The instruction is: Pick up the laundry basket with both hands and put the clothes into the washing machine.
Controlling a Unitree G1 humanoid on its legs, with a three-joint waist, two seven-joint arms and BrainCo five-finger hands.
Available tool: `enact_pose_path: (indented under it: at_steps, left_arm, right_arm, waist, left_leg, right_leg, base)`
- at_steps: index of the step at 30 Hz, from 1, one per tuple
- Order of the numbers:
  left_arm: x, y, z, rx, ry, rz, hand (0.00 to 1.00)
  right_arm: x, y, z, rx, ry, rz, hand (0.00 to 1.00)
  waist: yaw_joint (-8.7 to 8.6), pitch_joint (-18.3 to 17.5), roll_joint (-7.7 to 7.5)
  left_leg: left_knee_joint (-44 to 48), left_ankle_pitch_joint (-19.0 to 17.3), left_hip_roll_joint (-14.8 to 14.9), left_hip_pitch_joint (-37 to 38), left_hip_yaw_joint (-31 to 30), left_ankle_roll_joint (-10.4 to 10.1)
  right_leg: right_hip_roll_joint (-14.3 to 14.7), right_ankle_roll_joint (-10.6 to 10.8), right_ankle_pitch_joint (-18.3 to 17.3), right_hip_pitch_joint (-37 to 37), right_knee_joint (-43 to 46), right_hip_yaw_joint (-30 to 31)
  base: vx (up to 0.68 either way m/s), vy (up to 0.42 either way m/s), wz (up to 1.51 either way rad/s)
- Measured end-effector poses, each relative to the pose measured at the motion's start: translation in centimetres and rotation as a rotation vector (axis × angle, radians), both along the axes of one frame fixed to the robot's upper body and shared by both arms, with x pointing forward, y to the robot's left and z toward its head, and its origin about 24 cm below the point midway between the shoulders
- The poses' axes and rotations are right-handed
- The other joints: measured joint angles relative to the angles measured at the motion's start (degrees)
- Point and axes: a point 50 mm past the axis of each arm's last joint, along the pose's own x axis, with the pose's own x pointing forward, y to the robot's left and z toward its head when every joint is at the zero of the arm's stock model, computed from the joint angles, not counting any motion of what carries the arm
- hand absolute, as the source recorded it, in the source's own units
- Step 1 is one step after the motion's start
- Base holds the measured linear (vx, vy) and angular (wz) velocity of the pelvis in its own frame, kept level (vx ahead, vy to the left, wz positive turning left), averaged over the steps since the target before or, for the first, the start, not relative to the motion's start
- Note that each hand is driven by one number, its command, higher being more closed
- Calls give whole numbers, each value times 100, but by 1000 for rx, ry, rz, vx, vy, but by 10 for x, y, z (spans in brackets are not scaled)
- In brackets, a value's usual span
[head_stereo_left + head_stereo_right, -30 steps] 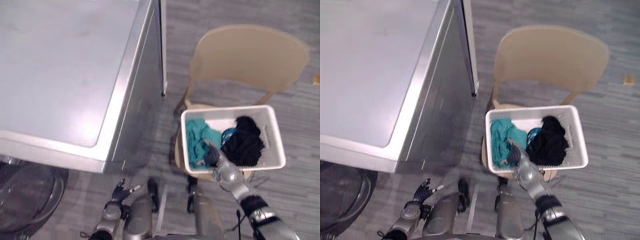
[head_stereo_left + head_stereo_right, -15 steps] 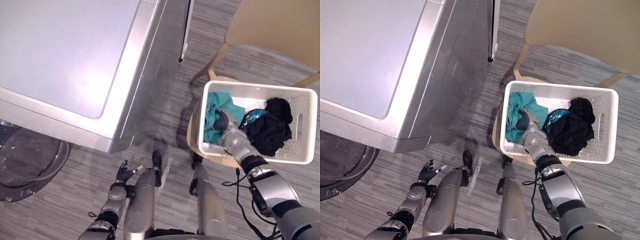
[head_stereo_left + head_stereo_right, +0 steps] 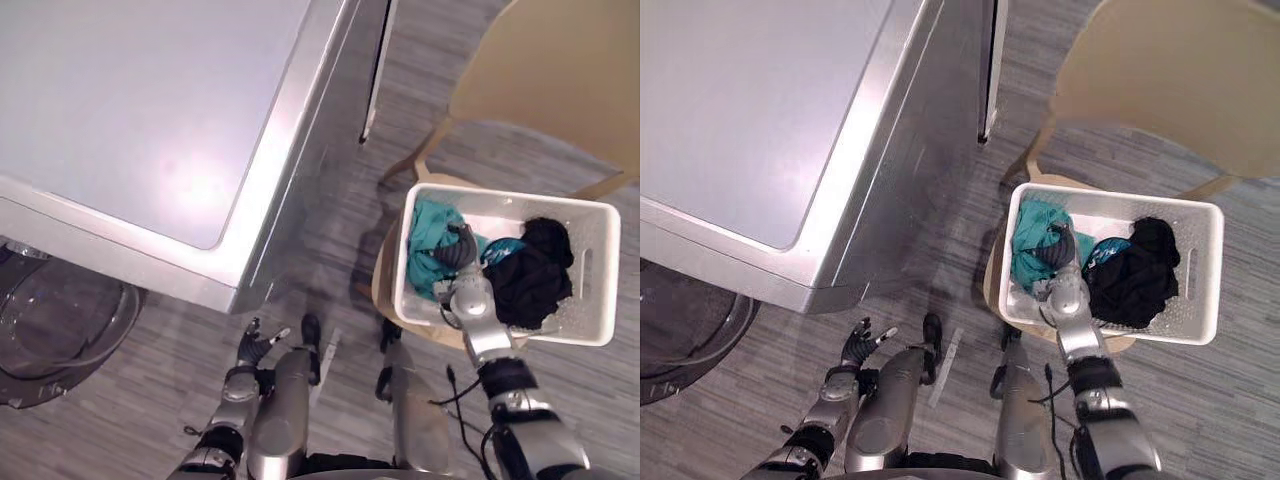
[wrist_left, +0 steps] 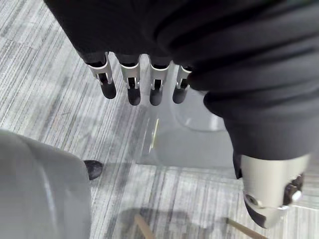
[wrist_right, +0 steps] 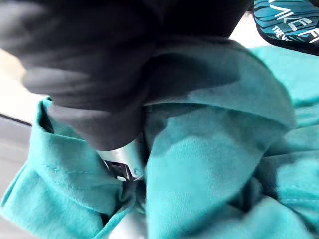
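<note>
A white laundry basket [image 3: 520, 193] rests on the seat of a beige chair [image 3: 560, 80]. In it lie a teal cloth [image 3: 428, 225] on the left and a black cloth [image 3: 535, 275] on the right. My right hand [image 3: 468, 295] reaches over the basket's near wall, its fingers curled into the teal cloth [image 5: 209, 164], which bunches around a finger [image 5: 119, 167] in the right wrist view. My left hand [image 3: 252, 345] hangs low over the floor, away from the basket, with its fingers [image 4: 129, 82] straight and nothing in them.
The silver-grey washing machine [image 3: 130, 110] takes up the upper left. Its round glass door [image 3: 60, 320] stands swung out at the lower left. Grey striped floor lies between the machine and the chair.
My right hand's fingers have curled into the teal cloth in the basket. The camera has shifted, so the whole scene sits differently. The left hand stays as it was.
</note>
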Motion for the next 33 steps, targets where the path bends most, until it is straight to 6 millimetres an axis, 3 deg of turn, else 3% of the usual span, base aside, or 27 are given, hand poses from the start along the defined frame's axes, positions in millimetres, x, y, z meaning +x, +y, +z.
enact_pose_path:
  at_steps: [6, 9, 13, 14, 15, 16, 19, 21, 23, 24, 25, 26, 27, 28, 29, 30, 31, 33]
  left_arm:
    - [-42, 11, -21, -7, 128, 41, 0]
    - [-62, 15, -29, -4, 181, 59, 0]
    - [-62, 17, -29, -2, 178, 63, 0]
    - [-62, 17, -29, -5, 176, 60, 0]
    - [-61, 19, -28, -10, 173, 66, 0]
    - [-60, 22, -27, -2, 166, 66, 0]
    - [-63, 27, -22, 8, 136, 75, 0]
    - [-59, 30, -15, 22, 86, 76, 0]
    - [-48, 26, -4, 15, 13, 66, 0]
    - [-40, 18, 3, -3, -39, 59, 0]
    - [-33, 2, 10, -33, -90, 33, 0]
    - [-30, -4, 14, -48, -113, 21, 0]
    - [-27, -15, 23, -78, -163, -3, 0]
    - [-25, -25, 32, -94, -214, -39, 0]
    - [-22, -28, 38, -100, -242, -55, 0]
    - [-18, -34, 50, -114, -300, -84, 0]
    - [-16, -35, 59, -118, -350, -96, 0]
    - [-8, -35, 84, -113, -474, -108, 0]
  right_arm:
    - [-43, 10, -1, 255, -105, 45, 100]
    - [-55, 23, 14, 322, -198, 121, 100]
    - [-59, 50, 39, 373, -323, 259, 100]
    - [-60, 54, 43, 379, -338, 288, 100]
    - [-60, 59, 45, 387, -347, 312, 100]
    - [-61, 62, 46, 390, -348, 331, 100]
    - [-62, 69, 50, 394, -359, 375, 100]
    - [-62, 77, 58, 394, -392, 418, 100]
    - [-55, 82, 74, 364, -449, 466, 100]
    - [-50, 81, 82, 340, -478, 481, 100]
    - [-44, 78, 88, 298, -492, 488, 100]
    - [-42, 77, 88, 283, -487, 488, 100]
    - [-35, 77, 85, 266, -464, 487, 100]
    - [-31, 76, 79, 260, -432, 482, 100]
    - [-30, 76, 78, 259, -426, 478, 100]
    - [-29, 76, 77, 257, -418, 478, 100]
    - [-28, 76, 77, 260, -418, 483, 100]
    - [-25, 75, 73, 246, -394, 488, 100]
  waist:
    - [-80, -816, -147]
    - [-90, -1201, -214]
    - [-99, -1298, -319]
    - [-105, -1314, -311]
    - [-141, -1314, -292]
    - [-144, -1314, -296]
    - [-97, -1328, -319]
    - [2, -1354, -359]
    - [106, -1382, -318]
    - [119, -1377, -157]
    - [104, -1335, 125]
    - [124, -1312, 213]
    - [130, -1272, 287]
    - [116, -1272, 272]
    - [87, -1280, 249]
    - [97, -1283, 251]
    - [85, -1286, 249]
    - [91, -1316, 294]
  left_leg:
    - [-361, 15, -27, 690, 139, -19]
    - [-597, 17, -64, 1034, 351, -18]
    - [-465, 21, -64, 1022, 524, -1]
    - [-411, 50, -2, 926, 559, 52]
    - [-427, 97, 83, 865, 554, 124]
    - [-336, 150, 120, 855, 398, 175]
    - [-70, 198, 101, 870, -83, 128]
    - [124, 248, 67, 664, -252, 48]
    - [203, 459, 110, 258, -508, -122]
    - [101, 694, 219, 3, -709, -217]
    - [-41, 977, 381, -175, -924, -339]
    - [-131, 1114, 456, -188, -958, -385]
    - [-535, 1616, 528, -91, -962, -417]
    - [-1485, 2552, 432, 216, -967, -594]
    - [-1656, 2564, 374, 288, -905, -611]
    - [-1386, 2362, 303, 335, -650, -454]
    - [-1056, 2115, 220, 352, -485, -242]
    - [-570, 1410, 129, 598, -228, -235]
  right_leg:
    - [21, 81, -62, 463, -108, 138]
    - [15, 89, -66, 590, -149, 313]
    - [-37, 175, 2, 476, -20, 507]
    - [1, 304, 88, 367, 44, 564]
    - [-21, 298, -460, 208, 691, 578]
    - [-132, 192, -1410, 39, 2158, 560]
    - [-308, 477, -2278, 445, 3875, 781]
    - [-273, 551, -2547, 759, 3759, 978]
    - [-89, 409, -2828, 849, 3139, 932]
    - [59, 366, -2826, 894, 2739, 693]
    - [315, 155, -2700, 968, 2368, 497]
    - [407, 53, -2633, 982, 2281, 428]
    - [491, -76, -2555, 1013, 2170, 354]
    - [401, -256, -2468, 1038, 2010, 117]
    - [338, -369, -2505, 1035, 1944, -15]
    - [227, -559, -2466, 920, 1890, -99]
    - [162, -600, -2389, 884, 1840, -132]
    - [68, -610, -2061, 854, 1503, -245]
  base:
    - [76, 20, -16]
    - [50, 32, -33]
    - [-35, 26, -23]
    - [-100, 12, -1]
    - [-102, 8, 38]
    - [-89, -13, 63]
    - [-60, -113, 87]
    - [-117, -218, 67]
    - [-213, -283, 51]
    - [-277, -239, 53]
    - [-306, -234, 56]
    - [-348, -206, 53]
    - [-440, -215, 52]
    - [-362, -174, 63]
    - [-363, -173, 68]
    - [-259, -134, 47]
    - [-309, -160, 45]
    - [-255, -83, 41]
